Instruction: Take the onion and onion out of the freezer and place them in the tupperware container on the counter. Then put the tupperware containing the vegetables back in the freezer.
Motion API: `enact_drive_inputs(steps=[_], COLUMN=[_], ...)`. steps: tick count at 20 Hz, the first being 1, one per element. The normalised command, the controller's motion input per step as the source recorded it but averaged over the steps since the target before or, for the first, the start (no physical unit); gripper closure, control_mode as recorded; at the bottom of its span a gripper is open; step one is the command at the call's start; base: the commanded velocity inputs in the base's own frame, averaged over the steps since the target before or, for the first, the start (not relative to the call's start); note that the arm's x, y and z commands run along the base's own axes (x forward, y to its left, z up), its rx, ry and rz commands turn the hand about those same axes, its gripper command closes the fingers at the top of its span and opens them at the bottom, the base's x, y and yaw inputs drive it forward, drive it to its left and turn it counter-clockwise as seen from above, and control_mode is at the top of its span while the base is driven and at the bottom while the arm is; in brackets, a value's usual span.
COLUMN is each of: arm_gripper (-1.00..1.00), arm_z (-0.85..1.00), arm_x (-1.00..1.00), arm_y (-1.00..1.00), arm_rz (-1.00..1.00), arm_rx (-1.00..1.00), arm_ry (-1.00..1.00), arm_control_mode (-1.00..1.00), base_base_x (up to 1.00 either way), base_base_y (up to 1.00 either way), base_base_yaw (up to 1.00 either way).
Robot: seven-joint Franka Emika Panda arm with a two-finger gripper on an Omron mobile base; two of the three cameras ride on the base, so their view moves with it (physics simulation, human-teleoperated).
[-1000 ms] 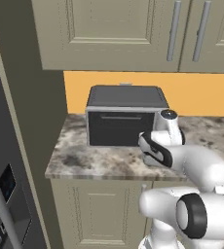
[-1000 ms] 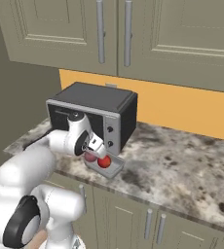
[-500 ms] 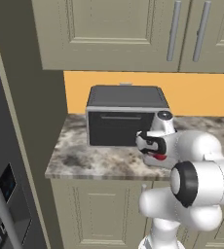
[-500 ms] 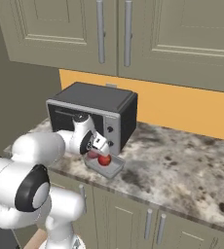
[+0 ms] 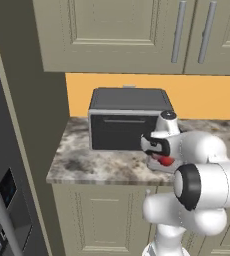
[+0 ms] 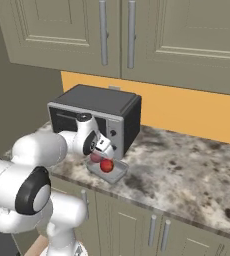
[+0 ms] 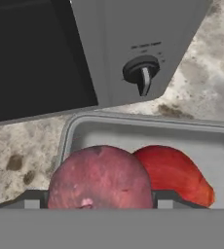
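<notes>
Dull-red onion [image 7: 100, 177] has been raised slightly over the grey box [image 6: 118, 174], beside the brighter onion [image 6: 106, 165]; end effector [image 7: 98, 199] clenched around it; release is judged next.

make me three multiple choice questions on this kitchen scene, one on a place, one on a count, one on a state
1. Where does the tupperware container sit?
A. on the counter, in front of the toaster oven
B. on top of the toaster oven
C. on the floor

2. How many onions show in the hand view?
A. one
B. two
C. four

3. What state is the brighter red onion in?
A. lying in the tupperware container
B. resting on the bare counter
C. sitting inside the toaster oven

Answers:
1. A: the grey box rests on the marbled slab just in front of the oven's knob side.
2. B: a duller pinkish-red onion sits nearest the camera, the brighter one beside it.
3. A: the box's grey walls surround it.

The gripper hangs over the box; its jaws grip the duller onion.
</notes>
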Motion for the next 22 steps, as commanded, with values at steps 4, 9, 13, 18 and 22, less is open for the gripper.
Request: enact_drive_inputs(steps=[4,9,13,18,22], arm_gripper=[-1.00,-1.00,-1.00,-1.00,-1.00], arm_z=[-0.08,-0.02,0.28,0.76,0.31], arm_x=[-0.82,-0.17,-0.06,-0.32,-0.68], arm_y=[-0.27,-0.14,0.00,0.00,-0.31], arm_rz=[0.00,0.00,0.01,0.00,0.00], arm_rx=[-0.03,0.00,0.02,0.06,0.01], arm_ry=[0.00,0.00,-0.06,-0.12,-0.02], arm_control_mode=[-1.00,-1.00,-1.00,-1.00,-1.00], base_base_x=[0.00,0.00,0.00,0.00,0.00], base_base_y=[0.00,0.00,0.00,0.00,0.00], base_base_yaw=[0.00,0.00,0.00,0.00,0.00])
